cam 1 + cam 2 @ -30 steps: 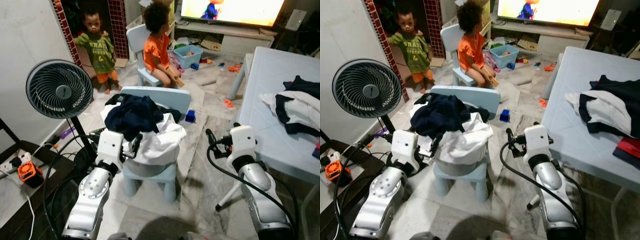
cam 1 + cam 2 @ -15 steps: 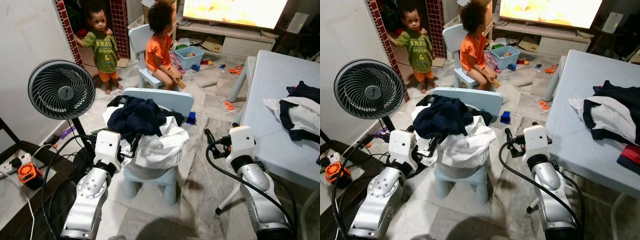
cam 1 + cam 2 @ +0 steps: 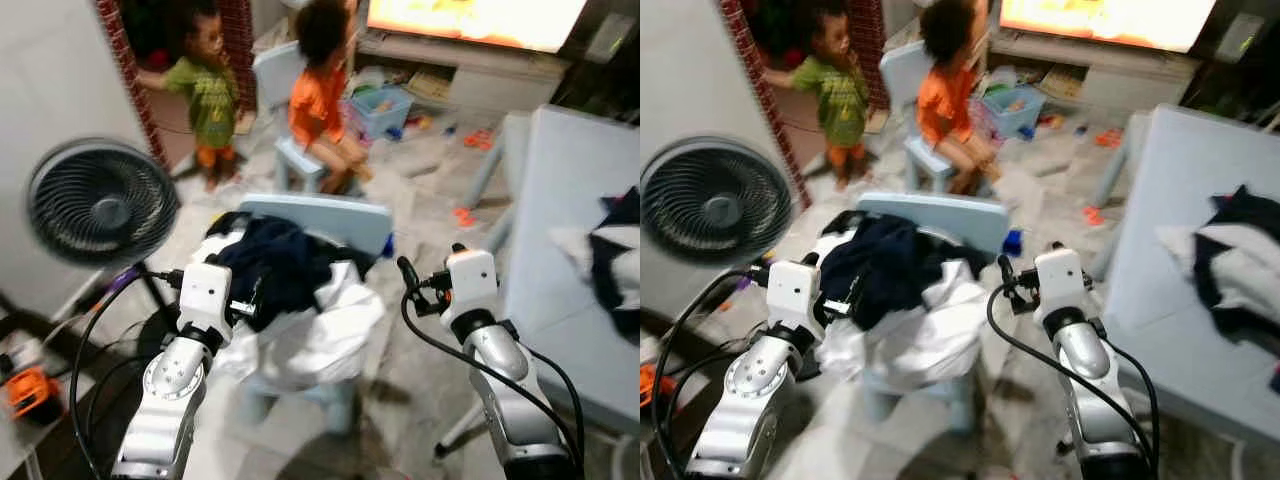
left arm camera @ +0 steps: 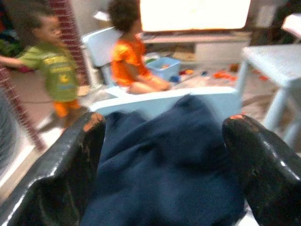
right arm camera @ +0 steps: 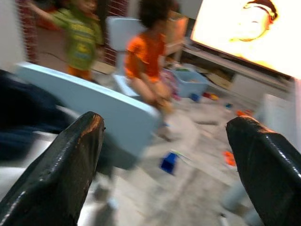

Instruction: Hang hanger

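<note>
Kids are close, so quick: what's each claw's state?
Left claw: open, empty, at the dark navy garment.
Right claw: open, empty.

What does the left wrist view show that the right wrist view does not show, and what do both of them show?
Left wrist view alone: the dark navy garment up close between the left gripper fingers, which are spread open.

Right wrist view alone: the small blue toy block on the floor, seen between the open right gripper fingers.

Both: the pale blue chair back, the person in the orange shirt, the person in the green shirt and the bright television screen.
</note>
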Available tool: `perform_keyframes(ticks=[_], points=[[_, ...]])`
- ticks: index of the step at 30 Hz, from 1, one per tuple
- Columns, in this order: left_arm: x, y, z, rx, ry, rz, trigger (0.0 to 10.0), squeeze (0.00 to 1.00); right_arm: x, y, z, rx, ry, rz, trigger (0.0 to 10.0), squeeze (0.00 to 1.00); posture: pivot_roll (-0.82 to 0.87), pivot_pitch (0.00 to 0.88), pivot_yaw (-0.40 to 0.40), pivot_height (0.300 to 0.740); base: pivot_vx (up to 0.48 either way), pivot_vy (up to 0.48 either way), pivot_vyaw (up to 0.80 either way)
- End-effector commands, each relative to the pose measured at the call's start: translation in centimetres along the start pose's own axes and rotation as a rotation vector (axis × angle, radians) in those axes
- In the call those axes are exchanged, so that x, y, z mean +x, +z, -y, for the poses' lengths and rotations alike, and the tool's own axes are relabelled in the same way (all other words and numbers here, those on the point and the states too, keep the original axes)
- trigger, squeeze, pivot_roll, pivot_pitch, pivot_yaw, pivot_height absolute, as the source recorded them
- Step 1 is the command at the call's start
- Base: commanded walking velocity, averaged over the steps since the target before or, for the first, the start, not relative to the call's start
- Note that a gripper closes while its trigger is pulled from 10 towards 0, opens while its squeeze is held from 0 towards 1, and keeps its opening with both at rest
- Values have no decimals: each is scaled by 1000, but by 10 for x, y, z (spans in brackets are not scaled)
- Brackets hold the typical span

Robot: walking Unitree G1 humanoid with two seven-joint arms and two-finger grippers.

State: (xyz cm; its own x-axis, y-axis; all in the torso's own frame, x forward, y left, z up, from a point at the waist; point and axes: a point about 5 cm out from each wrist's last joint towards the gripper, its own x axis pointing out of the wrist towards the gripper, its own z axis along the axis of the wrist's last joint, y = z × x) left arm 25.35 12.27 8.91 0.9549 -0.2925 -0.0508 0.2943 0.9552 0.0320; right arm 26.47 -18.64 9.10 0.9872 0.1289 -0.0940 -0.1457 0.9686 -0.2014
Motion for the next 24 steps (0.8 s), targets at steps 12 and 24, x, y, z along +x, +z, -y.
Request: perform_keyframes(ticks=[12,24], points=[[-9,-24,1,45,-70,-180,10000,0,3,8,-3,0,7,31,10000,0,-3,0,-13,740,133,0,0],[-20,-39,12,323,-399,-301,10000,0,5,9,-5,-4,14,30,10000,0,2,0,-18,740,0,0,0]])
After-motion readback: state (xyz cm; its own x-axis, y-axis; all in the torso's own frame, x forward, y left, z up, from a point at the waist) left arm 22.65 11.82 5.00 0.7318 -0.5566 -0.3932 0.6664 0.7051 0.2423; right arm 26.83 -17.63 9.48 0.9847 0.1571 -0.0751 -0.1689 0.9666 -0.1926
